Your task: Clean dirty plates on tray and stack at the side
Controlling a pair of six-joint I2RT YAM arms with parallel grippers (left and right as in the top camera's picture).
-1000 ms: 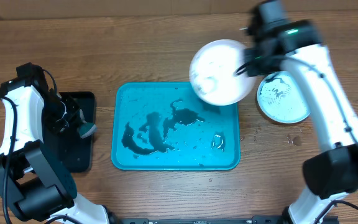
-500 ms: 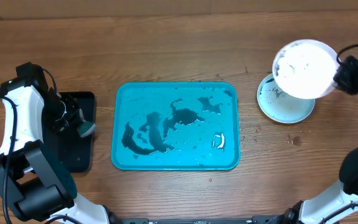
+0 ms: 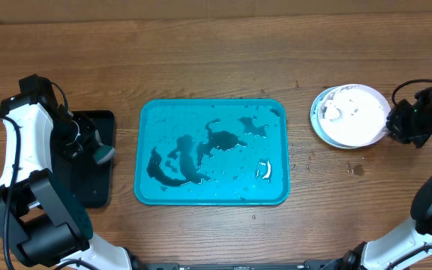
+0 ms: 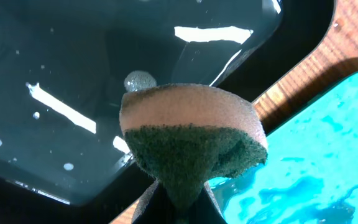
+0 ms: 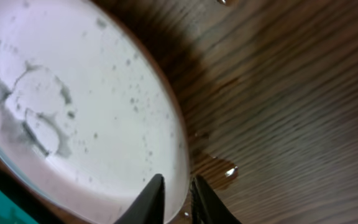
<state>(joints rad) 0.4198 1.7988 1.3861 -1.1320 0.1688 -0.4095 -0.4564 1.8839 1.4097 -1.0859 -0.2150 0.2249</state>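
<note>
Over on the desk [image 3: 201, 52], the biggest thing is the blue tray [image 3: 147, 150] in the middle. It has no plates on it, just dark inky puddles. The black tray [image 3: 88, 196] sits at the left edge with water in it.

The stack is well off to the right of the blue tray. The white plate [image 3: 355, 120] sits on a blue-rimmed plate [image 3: 316, 126], slightly off-centre. I only see those two, and I can't tell if a third is hiding underneath.

The sponge [image 4: 191, 143] hangs over the black tray, pinched in the left gripper [image 4: 178, 206], whose jaws are clamped tight on its green side. The right gripper [image 5: 178, 198] is at the right-hand rim of the white plate. Its jaws are narrow, with the rim caught between them.

What worries me:
- **Sliding:** everything looks wet, and there's a little puddle [image 5: 213, 169] on the wood right by the rim. If the jaws drag sideways while letting go, the top plate could skate off the one below.
- **Leftover dirt:** the white plate shows grey smudges [image 5: 33, 121], so it may not count as properly clean.
- **Drips:** a soaked sponge carried across will drip on the desk.
</note>
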